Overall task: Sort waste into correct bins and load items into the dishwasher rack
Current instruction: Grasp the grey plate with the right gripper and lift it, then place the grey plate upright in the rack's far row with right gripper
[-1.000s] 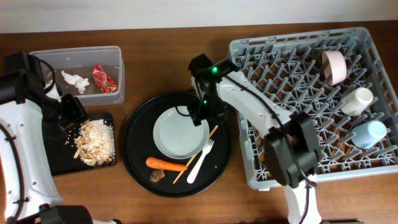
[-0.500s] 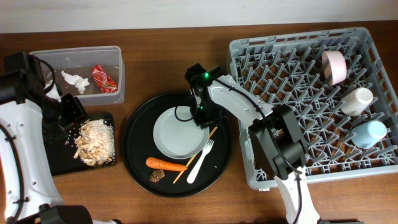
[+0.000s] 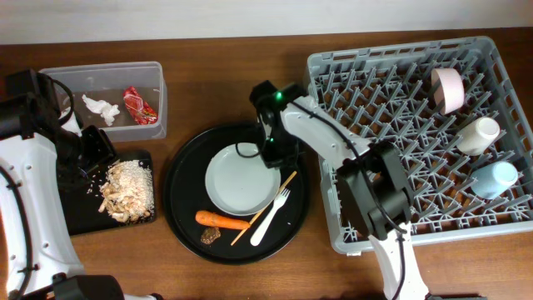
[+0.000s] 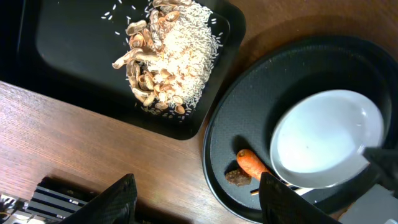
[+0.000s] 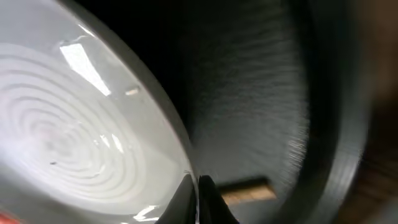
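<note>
Settling lower on the far-right rim of the plate [image 3: 237,179], the right gripper [image 3: 271,153] is apparently pinching it, so racking's next.

Right wrist view — plate [image 5: 74,137] sharp, cut off left

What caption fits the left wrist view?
Food scraps heaped on the shallow black tray, beside the round tray holding plate, carrot and brown lump.

1. No word, number or brand can be read in any view.
2. The red snack wrapper [image 3: 140,105] lies in the clear tub [image 3: 160,104] at the counter's back-left corner. It shows pale print, too small to make out.
</note>
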### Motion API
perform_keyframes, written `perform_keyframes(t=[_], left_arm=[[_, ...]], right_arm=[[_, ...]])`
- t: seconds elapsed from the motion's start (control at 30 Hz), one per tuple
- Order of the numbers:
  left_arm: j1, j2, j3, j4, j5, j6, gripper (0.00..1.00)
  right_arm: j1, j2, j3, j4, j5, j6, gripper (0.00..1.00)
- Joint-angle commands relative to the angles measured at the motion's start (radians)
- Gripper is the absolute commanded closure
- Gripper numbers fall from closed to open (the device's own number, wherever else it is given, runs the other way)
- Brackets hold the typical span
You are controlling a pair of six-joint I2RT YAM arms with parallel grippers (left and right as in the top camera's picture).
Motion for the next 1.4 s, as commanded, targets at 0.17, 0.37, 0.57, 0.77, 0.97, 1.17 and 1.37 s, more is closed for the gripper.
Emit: perform_keyframes(t=[0.17,0.37,0.57,0.77,0.97,1.17,1.37], left_arm=[[0.004,-0.015,0.013,0.0,0.003,0.002,0.38],[0.004,-0.015,0.013,0.0,0.003,0.002,0.38],[0.004,-0.015,0.013,-0.001,0.003,0.002,0.38],[0.004,-0.015,0.013,-0.004,0.003,0.002,0.38],[0.004,-0.015,0.013,-0.004,0.004,0.002,0.38],[0.004,-0.015,0.013,-0.004,0.003,0.002,0.38],[0.004,-0.015,0.013,-0.003,0.004,0.002,0.38]], right_arm=[[-0.085,-0.322,0.191,-0.094,0.472,-0.008,0.96],[-0.176,-0.414,0.191,-0.111,1.052,0.105,0.96],[-0.271,-0.369,0.163,-0.123,1.279,0.258,0.96],[-0.341,-0.276,0.163,-0.124,1.297,0.299,0.96],[-0.355,-0.182,0.163,-0.124,1.254,0.302,0.96],[-0.304,-0.135,0.157,-0.128,1.139,0.302,0.96],[-0.257,-0.135,0.157,-0.158,0.949,0.302,0.84]])
